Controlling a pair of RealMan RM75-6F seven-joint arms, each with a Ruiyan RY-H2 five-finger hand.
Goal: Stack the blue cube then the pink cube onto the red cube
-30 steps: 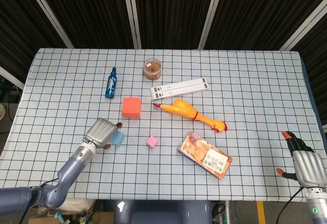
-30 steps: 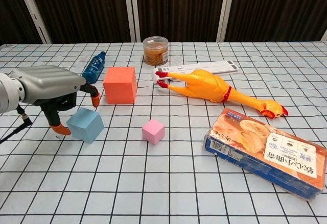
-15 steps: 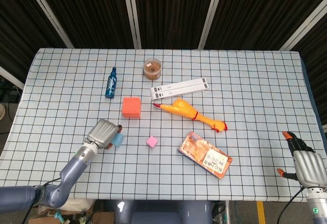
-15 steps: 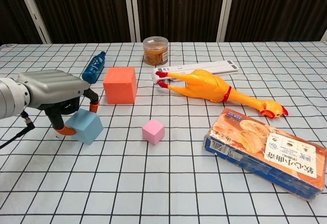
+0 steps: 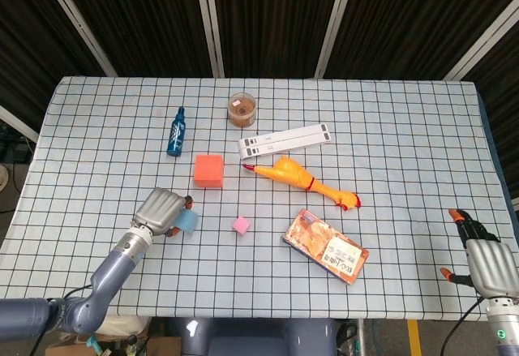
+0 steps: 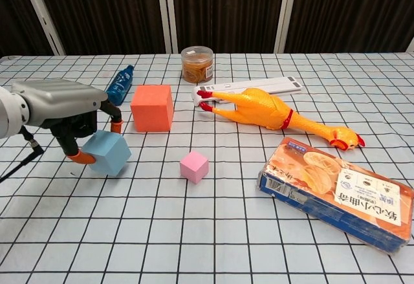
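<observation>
One cube in grip: left hand [image 6: 65, 112] pinching tilted blue cube [image 6: 107, 152] | lift clear, level, centre over red cube [image 6: 152, 107] | right hand [image 5: 485, 260] idle, fingers apart, empty

You're clearly in a robot lab or test rig, not anybody's home. The table [image 5: 405, 129] has a grid-check cloth over it, there are black curtains [image 5: 268, 15] with metal struts behind, and the stuff laid out is totally random: rubber chicken [image 6: 272, 112], snack box [image 6: 336, 193], jar [image 6: 196, 64], little blue bottle [image 5: 176, 130].
</observation>
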